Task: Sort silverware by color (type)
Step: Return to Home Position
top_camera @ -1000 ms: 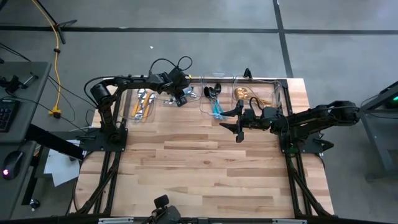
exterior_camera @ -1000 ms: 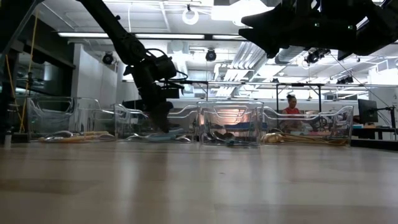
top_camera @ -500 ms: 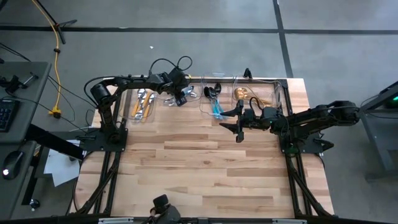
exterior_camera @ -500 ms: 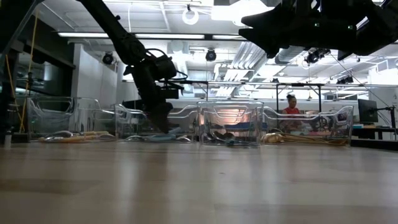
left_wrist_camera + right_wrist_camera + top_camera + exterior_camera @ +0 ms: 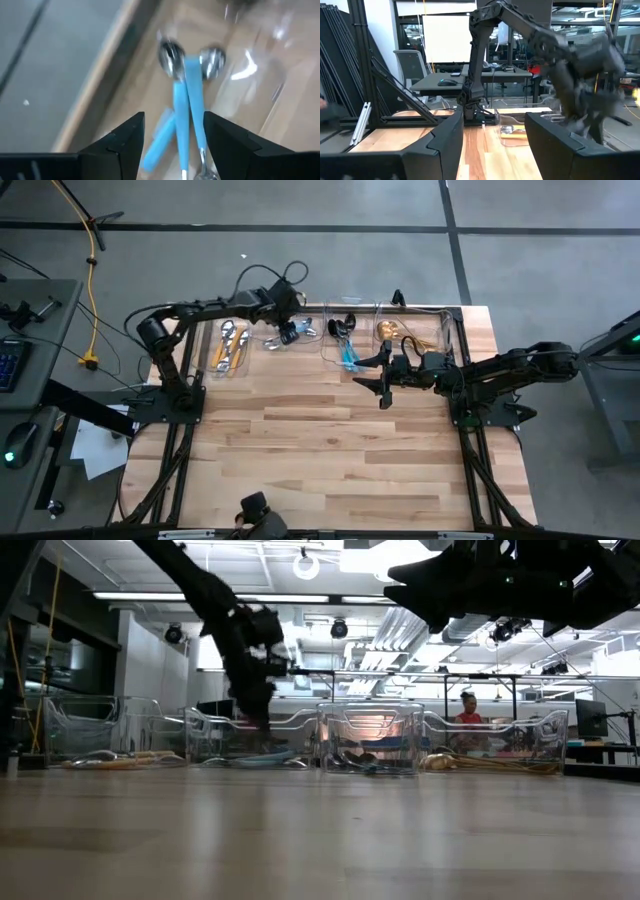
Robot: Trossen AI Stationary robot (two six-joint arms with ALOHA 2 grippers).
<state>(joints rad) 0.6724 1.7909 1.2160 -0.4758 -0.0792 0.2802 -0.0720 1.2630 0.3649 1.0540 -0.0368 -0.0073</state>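
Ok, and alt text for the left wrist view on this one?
Past the two parted dark fingers of the left tool, which holds nothing, light-blue-handled spoons with silver heads lie overlapping in a clear bin, its wall glinting beside them. Grey floor shows beyond the table's edge.

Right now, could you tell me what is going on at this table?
The silverware is already sorted into clear bins along the far edge of the table. The left hand hangs open and empty over the light-blue spoons in their bin. The right hand, also open and empty, hovers above the table in front of the bins. Orange-handled pieces, black pieces and gold pieces lie in the other bins.
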